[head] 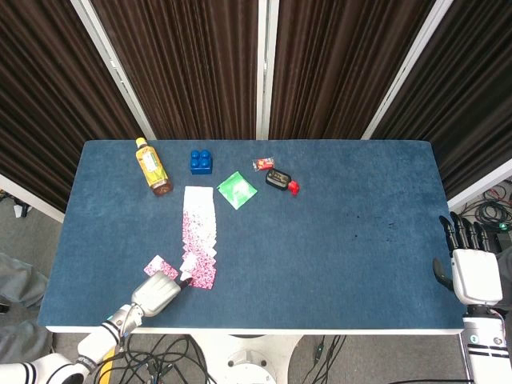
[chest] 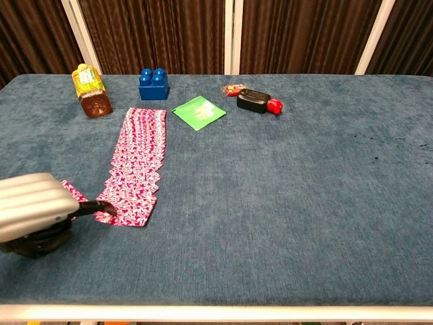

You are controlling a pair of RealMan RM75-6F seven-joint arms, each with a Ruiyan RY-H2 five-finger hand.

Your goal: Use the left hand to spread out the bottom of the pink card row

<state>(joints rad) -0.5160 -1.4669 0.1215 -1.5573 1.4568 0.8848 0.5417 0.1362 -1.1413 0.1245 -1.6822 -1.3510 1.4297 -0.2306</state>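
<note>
The pink card row [head: 199, 232] runs from the middle of the blue table toward its front edge, and in the chest view the pink card row [chest: 141, 156] fans slightly wider at its bottom. My left hand [head: 160, 290] sits at the front left with its fingers curled. In the chest view, one dark fingertip [chest: 101, 208] of the left hand [chest: 34, 211] touches the row's bottom-left corner. A single pink card [head: 158, 263] lies apart, just left of the row and partly under the hand. My right hand [head: 470, 272] hangs open beyond the table's right edge.
At the back of the table stand a tea bottle [head: 152, 168], a blue block [head: 201, 162], a green packet [head: 237, 190], a small red item [head: 262, 164] and a black object with a red cap [head: 280, 180]. The blue table [head: 344, 256] ends close behind my left hand.
</note>
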